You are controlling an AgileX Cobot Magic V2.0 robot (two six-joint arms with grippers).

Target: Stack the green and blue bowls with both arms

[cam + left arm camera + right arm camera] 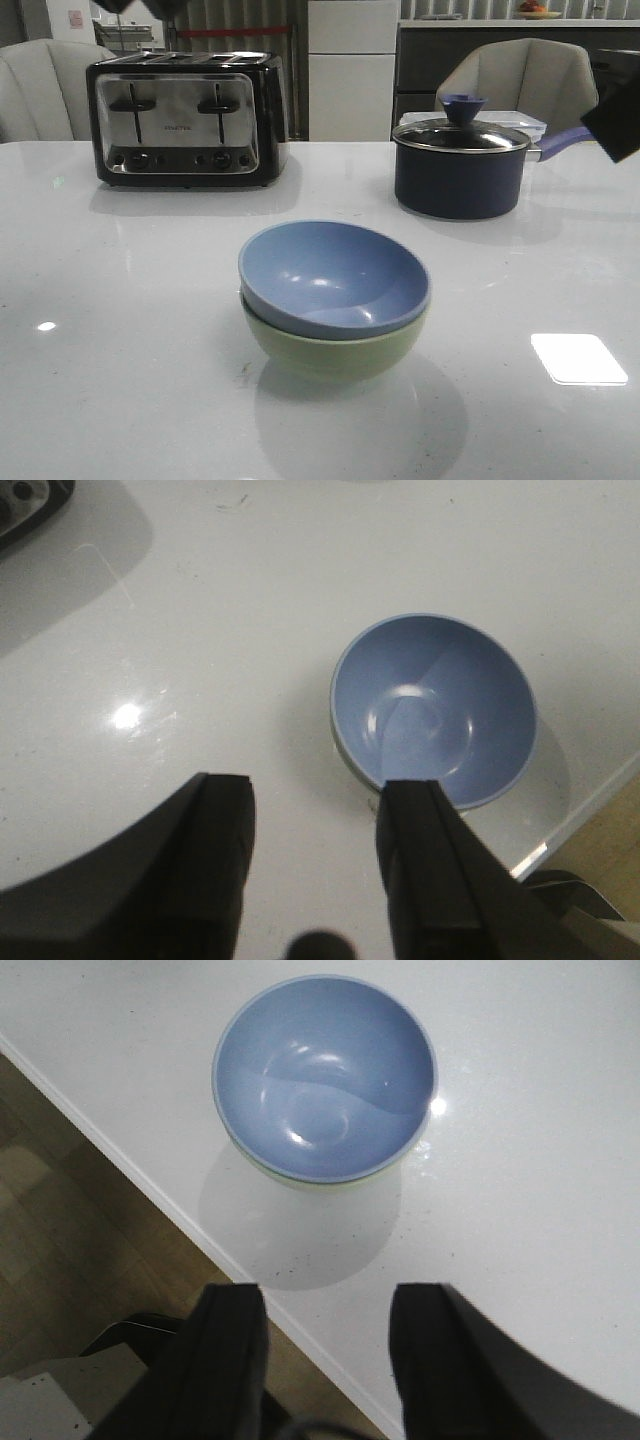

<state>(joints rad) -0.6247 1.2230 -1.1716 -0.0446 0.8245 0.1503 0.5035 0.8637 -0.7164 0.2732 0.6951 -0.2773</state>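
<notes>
The blue bowl (335, 275) sits nested inside the green bowl (335, 350) at the middle of the white table. The stack shows in the left wrist view, blue bowl (435, 708) with a sliver of green rim (345, 758), and in the right wrist view, blue bowl (325, 1075) over green bowl (320, 1182). My left gripper (315, 805) is open and empty, raised well above the table beside the stack. My right gripper (325, 1310) is open and empty, high over the table's front edge. In the front view a black piece of the right arm (615, 120) shows at the far right and dark parts of the left arm at the top left.
A black and chrome toaster (185, 120) stands at the back left. A dark navy lidded pot (462, 165) with a handle stands at the back right. Chairs are behind the table (120, 340). The table's front edge (130, 1175) and the floor show in the right wrist view.
</notes>
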